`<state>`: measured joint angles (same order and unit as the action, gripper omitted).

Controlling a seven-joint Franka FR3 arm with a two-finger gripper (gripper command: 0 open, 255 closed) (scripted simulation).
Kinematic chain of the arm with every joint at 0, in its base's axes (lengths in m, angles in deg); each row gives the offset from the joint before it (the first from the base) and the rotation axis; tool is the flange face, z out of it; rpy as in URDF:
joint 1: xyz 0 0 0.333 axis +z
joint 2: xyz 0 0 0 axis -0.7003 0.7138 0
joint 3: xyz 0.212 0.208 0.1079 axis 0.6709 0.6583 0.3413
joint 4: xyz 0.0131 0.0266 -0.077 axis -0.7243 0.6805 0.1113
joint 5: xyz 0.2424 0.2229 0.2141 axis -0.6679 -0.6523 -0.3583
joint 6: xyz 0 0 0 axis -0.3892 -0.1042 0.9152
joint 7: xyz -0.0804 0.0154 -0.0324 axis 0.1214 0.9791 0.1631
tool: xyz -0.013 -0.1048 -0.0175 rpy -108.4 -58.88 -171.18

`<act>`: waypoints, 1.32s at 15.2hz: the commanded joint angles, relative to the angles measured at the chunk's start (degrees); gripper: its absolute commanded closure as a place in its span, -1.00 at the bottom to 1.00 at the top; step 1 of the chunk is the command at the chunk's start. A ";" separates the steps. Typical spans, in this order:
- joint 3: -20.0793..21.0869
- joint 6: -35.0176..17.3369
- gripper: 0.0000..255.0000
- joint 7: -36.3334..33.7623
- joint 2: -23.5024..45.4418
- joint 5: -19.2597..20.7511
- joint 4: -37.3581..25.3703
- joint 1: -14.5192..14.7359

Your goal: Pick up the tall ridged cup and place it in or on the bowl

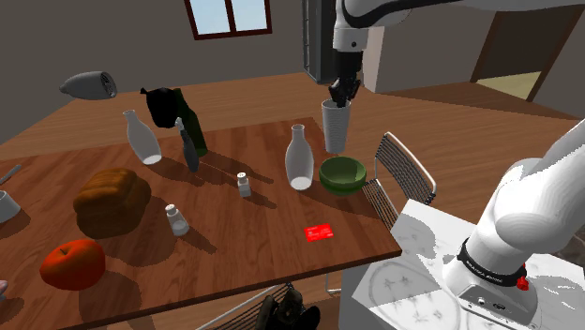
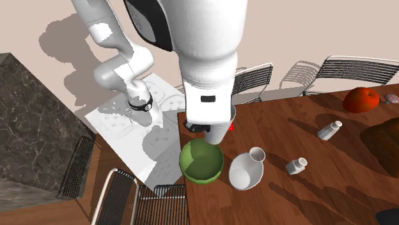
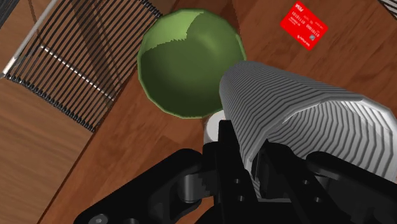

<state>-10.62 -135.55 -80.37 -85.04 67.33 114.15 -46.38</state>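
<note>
Claw (image 1: 338, 94) is pinching the tall ridged cup (image 1: 336, 127) at its rim (grey, upright), green bowl (image 1: 342, 174) just below the claw.

Noted green bowl (image 2: 201, 163) at table (image 2: 288, 204) edge, beneath white arm (image 2: 208, 64); white jug (image 2: 246, 171) just beside it; 2 shakers (image 2: 328, 130) (image 2: 297, 166) farther along.

Before me: brown wood-grain table (image 1: 262, 246), wire-backed chair (image 1: 405, 171) at its edge. Wood floor (image 1: 441, 101). Grey-brown wall (image 1: 94, 37) with a wood-framed window (image 1: 230, 14), daylight showing through. Dark marbled block (image 2: 32, 121) at the second exterior view's left.
</note>
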 commanded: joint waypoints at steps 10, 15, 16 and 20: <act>-3.39 -2.28 1.00 5.40 -1.39 1.19 4.12 -2.16; -3.43 -6.12 1.00 5.69 -1.33 1.16 7.90 -2.19; -3.44 -6.89 1.00 5.76 -1.28 1.14 8.62 -2.20; -3.49 -9.97 1.00 6.02 -0.95 1.07 11.39 -2.21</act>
<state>-14.12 -144.81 -74.37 -85.94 68.42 124.82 -48.60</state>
